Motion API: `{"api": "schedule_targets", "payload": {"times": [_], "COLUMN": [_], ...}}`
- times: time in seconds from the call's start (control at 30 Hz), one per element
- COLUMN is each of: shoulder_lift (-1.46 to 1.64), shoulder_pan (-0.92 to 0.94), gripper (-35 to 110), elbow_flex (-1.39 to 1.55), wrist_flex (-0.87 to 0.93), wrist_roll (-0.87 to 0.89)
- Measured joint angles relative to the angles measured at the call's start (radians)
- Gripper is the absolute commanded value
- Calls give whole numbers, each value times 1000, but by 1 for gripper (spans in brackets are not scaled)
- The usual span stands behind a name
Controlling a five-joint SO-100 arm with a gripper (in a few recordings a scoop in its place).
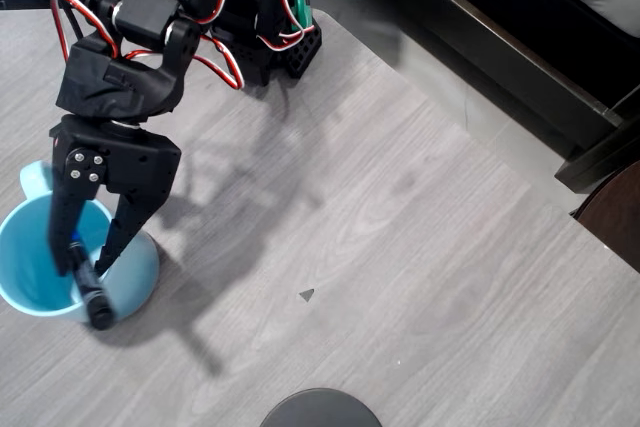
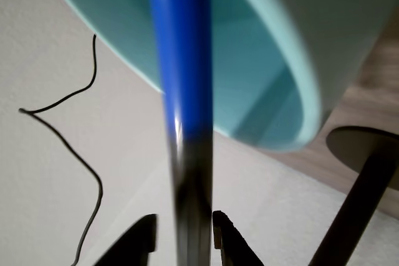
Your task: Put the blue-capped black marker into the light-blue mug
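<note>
Gripper [image 1: 88,259] closed on blue-capped black marker [image 1: 88,282], blue cap inside light-blue mug [image 1: 30,277], black end leaning over the rim. Possible risk: tipping out on release, or mug pushed sideways.

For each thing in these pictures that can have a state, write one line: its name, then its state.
gripper: shut on the marker, above the mug's rim.
blue-capped black marker: held, tilted, capped; blue cap over the mug's opening, black end past the rim.
light-blue mug: upright on the table, nothing seen lying inside.
table: bare grey wood grain around the mug.
</note>
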Motion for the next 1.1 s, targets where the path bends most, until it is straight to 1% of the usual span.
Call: {"api": "schedule_targets", "payload": {"times": [0.1, 0.27, 0.33, 0.4, 0.47, 0.5, 0.6, 0.67, 0.73, 0.87, 0.97, 1.1], "shoulder_lift": [0, 5, 21, 52, 87, 98, 110, 74, 46, 6, 2, 32], "shoulder_pan": [-11, -11, -26, -58, -107, -130, -213, -304, -353, -463, -488, -512], "gripper": [28, 28, 26, 15, 3, 0, 0, 0, 0, 0, 0, 0], "elbow_flex": [0, 0, 0, 0, 0, 0, -28, -117, -179, -192, -192, -124], "wrist_flex": [0, 12, 29, 58, 100, 107, 179, 298, 387, 462, 503, 505], "wrist_roll": [0, 0, -5, -32, -81, -97, -193, -253, -325, -471, -500, -523]}}
